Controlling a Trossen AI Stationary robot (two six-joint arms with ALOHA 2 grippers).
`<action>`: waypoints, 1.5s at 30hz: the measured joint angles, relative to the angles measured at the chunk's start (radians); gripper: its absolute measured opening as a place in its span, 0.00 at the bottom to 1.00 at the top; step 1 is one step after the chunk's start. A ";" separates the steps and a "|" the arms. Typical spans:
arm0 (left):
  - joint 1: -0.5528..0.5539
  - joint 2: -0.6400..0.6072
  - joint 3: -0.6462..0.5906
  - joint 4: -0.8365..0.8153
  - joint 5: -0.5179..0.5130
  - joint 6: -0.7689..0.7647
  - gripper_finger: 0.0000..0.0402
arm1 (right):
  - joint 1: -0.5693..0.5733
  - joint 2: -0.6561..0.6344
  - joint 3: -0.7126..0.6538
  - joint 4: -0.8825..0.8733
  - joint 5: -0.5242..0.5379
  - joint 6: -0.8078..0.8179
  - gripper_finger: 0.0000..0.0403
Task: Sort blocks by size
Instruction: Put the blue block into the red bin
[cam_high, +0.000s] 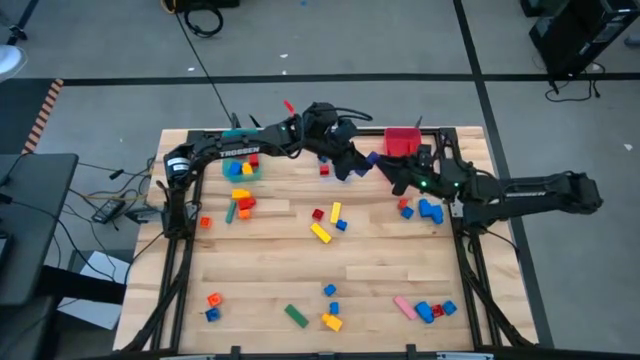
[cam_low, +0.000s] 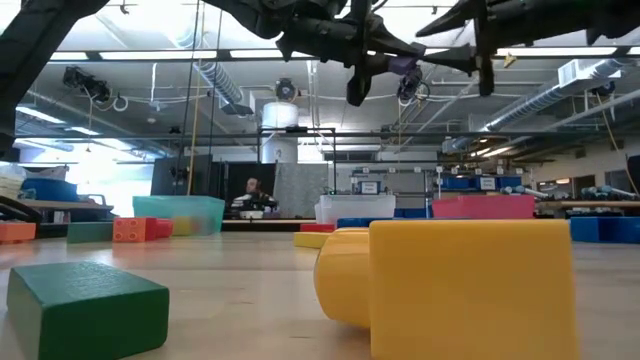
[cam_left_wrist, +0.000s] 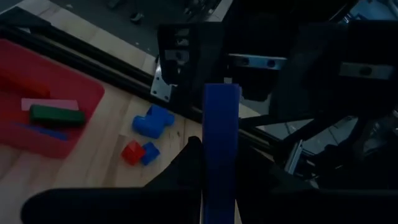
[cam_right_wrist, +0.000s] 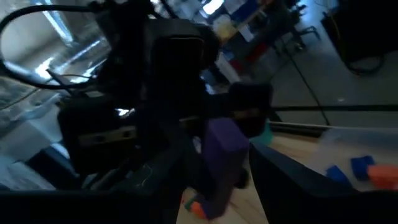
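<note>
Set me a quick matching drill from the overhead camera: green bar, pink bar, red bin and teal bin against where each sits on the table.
Things:
1. green bar
2. pink bar
3. red bin
4. teal bin

Places, as seen in the high view:
A. top edge of the table, right half
B. near the bottom edge, beside a cluster of blue blocks
C. top edge of the table, left half
D. near the bottom edge, just left of a yellow block

Pairs: 1-D; 2-B; 3-A; 4-C
</note>
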 joint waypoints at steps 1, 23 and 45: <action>0.000 0.000 0.000 0.000 0.001 -0.001 0.16 | -0.006 0.009 0.000 0.008 -0.015 -0.005 0.46; -0.002 0.000 0.000 -0.004 -0.031 -0.001 0.41 | -0.115 0.110 0.065 0.027 -0.182 -0.135 0.19; 0.126 0.000 -0.002 -0.042 -0.249 0.162 0.53 | -0.543 0.207 0.446 -0.895 -0.172 -0.175 0.19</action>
